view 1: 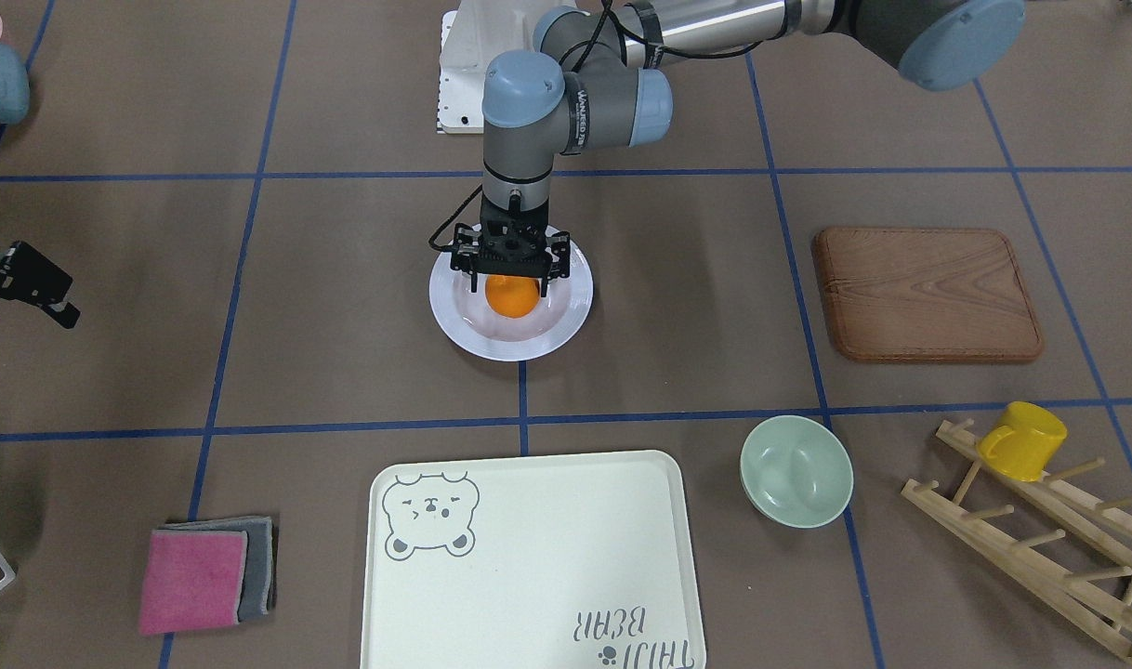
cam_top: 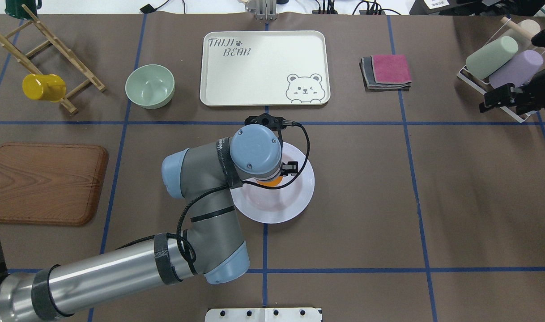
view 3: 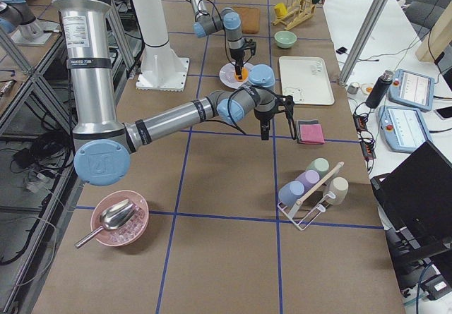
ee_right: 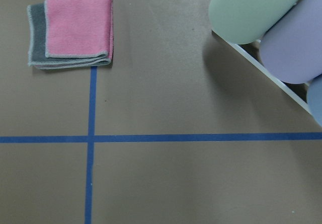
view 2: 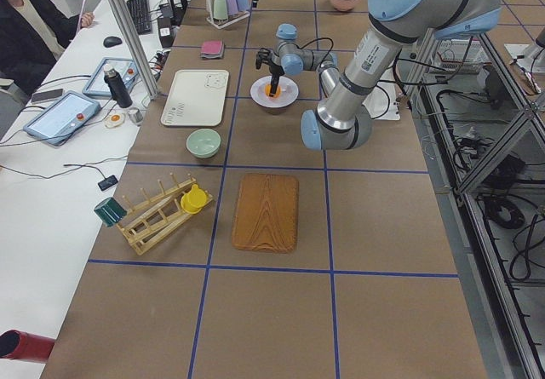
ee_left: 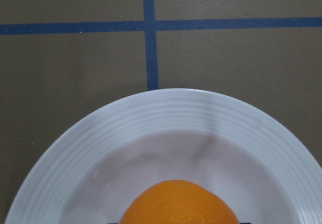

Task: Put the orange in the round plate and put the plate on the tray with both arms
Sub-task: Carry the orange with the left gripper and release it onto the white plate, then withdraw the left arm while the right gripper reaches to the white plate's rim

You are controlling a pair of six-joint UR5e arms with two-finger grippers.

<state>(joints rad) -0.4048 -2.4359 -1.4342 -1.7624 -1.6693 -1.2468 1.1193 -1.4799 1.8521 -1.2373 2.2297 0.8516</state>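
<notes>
The orange (view 1: 512, 295) rests in the well of the white round plate (view 1: 454, 325) at mid-table. Straight above it hangs my left gripper (view 1: 511, 279), open, with a finger on each side of the fruit and a small gap to it. From the left wrist view I see the orange (ee_left: 178, 204) low in the plate (ee_left: 166, 123). The cream bear tray (view 1: 529, 557) lies bare beyond the plate, across a blue tape line. My right gripper (cam_top: 489, 102) hovers far off at the table's right end; it is open.
A wooden board (view 1: 928, 293), a pale green bowl (view 1: 796, 469) and a yellow mug (view 1: 1021, 441) on a wooden rack lie on my left side. Folded pink and grey cloths (view 1: 208, 576) and a wire rack of cups (cam_top: 500, 58) are on my right. A person (view 2: 25, 21) sits beside the table.
</notes>
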